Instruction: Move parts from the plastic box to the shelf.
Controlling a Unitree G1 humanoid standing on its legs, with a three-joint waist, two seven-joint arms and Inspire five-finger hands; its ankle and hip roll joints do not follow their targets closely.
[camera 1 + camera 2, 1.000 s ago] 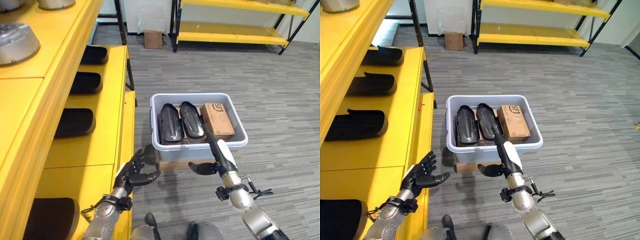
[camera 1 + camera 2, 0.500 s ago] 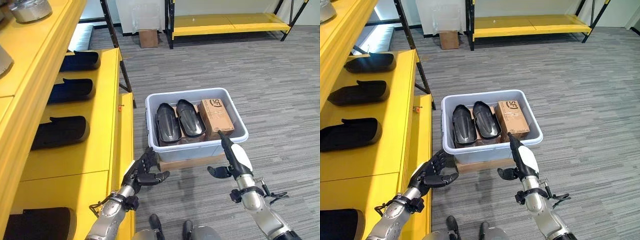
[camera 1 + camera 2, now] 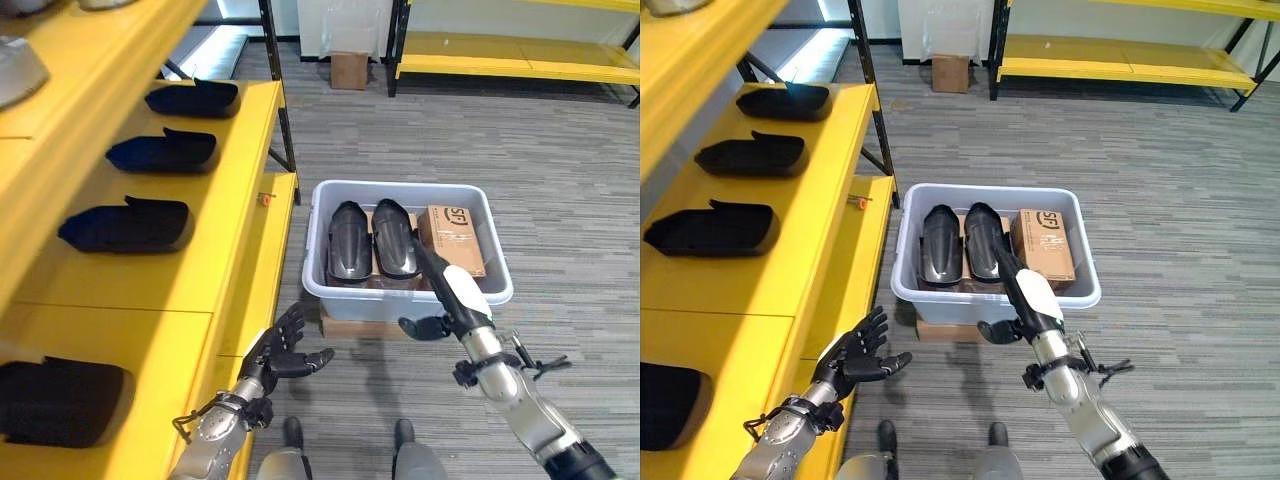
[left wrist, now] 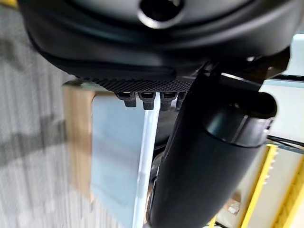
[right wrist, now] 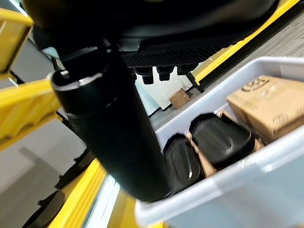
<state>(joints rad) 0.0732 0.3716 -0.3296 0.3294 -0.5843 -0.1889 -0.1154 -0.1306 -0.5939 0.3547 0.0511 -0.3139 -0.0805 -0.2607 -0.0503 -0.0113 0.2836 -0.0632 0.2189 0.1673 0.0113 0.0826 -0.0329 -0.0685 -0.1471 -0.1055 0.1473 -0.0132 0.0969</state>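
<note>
Left eye view: both dark hands — left (image 3: 283,352), right (image 3: 447,300) — are hovering with fingers spread, empty, before the grey plastic box (image 3: 405,300) holding two glossy black parts (image 3: 372,240).

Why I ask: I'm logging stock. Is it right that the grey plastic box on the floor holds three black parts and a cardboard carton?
Not quite. The left eye view shows the grey plastic box holding two black parts, one beside the other, not three. The cardboard carton does lie next to them, but the box stands on another cardboard box, not directly on the floor.
</note>
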